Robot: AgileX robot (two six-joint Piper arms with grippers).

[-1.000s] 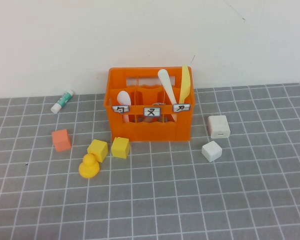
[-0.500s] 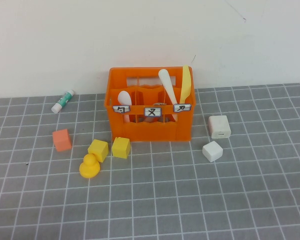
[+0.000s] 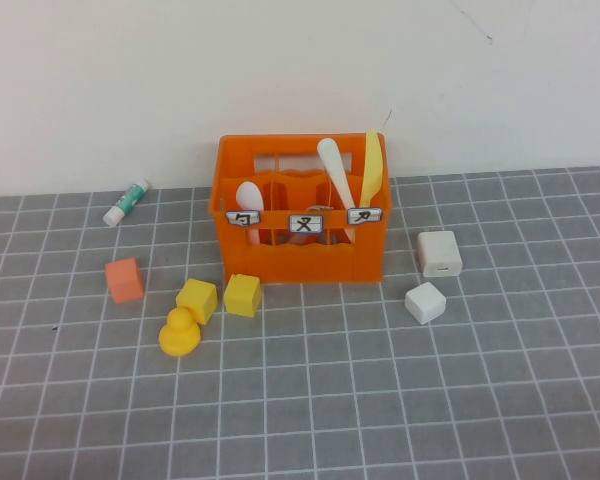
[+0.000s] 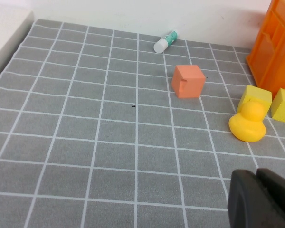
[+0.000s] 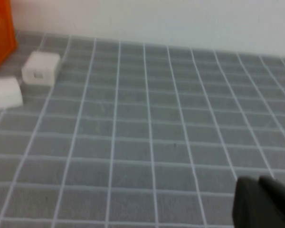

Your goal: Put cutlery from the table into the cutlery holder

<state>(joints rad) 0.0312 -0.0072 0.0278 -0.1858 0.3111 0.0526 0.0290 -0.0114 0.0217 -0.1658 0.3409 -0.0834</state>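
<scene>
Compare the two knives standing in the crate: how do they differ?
Colour: the yellow knife is bright yellow, the cream-white knife off-white. Pose: the yellow one stands nearly upright at the cutlery holder's right end, the cream-white one leans left. Shape: the cream-white one's top looks rounded, the yellow one's flatter. Both stick out above the rim. The left tool and right tool show only in their wrist views, away from the holder.

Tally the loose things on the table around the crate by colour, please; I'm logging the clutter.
Yellow: 3, two blocks and a duck
White: 2, blocks
Orange: 1, cube
White-and-green: 1, tube
Total: 7
Left gripper and right gripper hang well up, away from them.
</scene>
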